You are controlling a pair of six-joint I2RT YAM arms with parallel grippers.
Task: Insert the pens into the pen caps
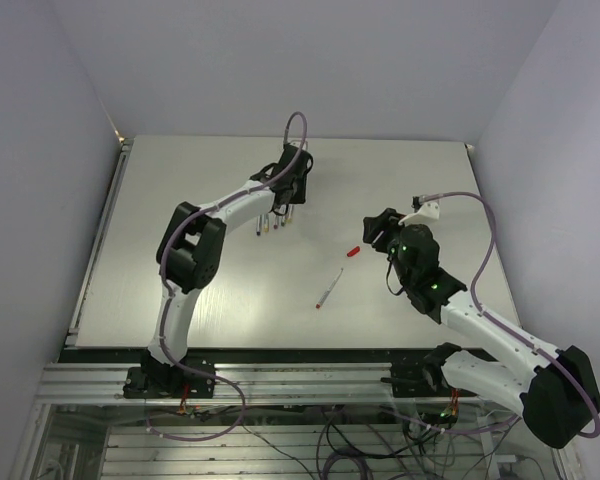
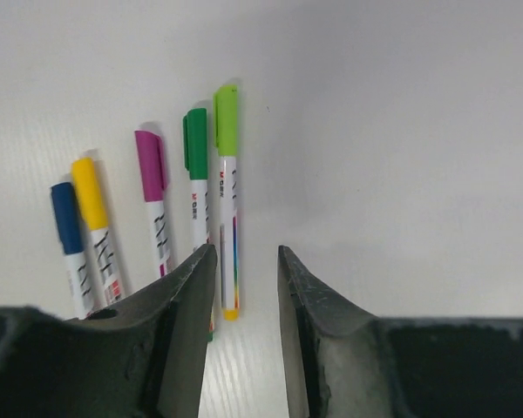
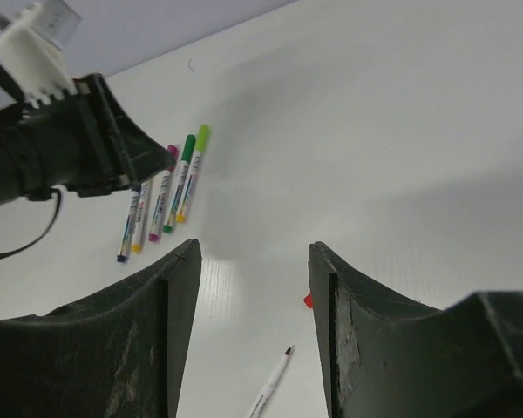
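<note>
Several capped pens [image 2: 195, 144] lie side by side on the table, with blue, yellow, magenta, green and light-green caps; they also show in the top view [image 1: 272, 223] and the right wrist view [image 3: 161, 196]. My left gripper [image 2: 247, 252] is open and empty just above their lower ends [image 1: 286, 205]. One uncapped pen [image 1: 329, 288] with a dark tip lies alone mid-table [image 3: 272, 383]. A loose red cap [image 1: 352, 252] lies just beyond its tip, partly hidden by my right finger [image 3: 308, 300]. My right gripper [image 3: 254, 251] is open and empty, above and to the right of the cap [image 1: 373, 232].
The white table [image 1: 140, 276] is bounded by grey walls at the back and sides. The left arm's purple cable [image 1: 296, 125] loops above its wrist. The right arm's cable [image 1: 490, 240] arcs on the right side.
</note>
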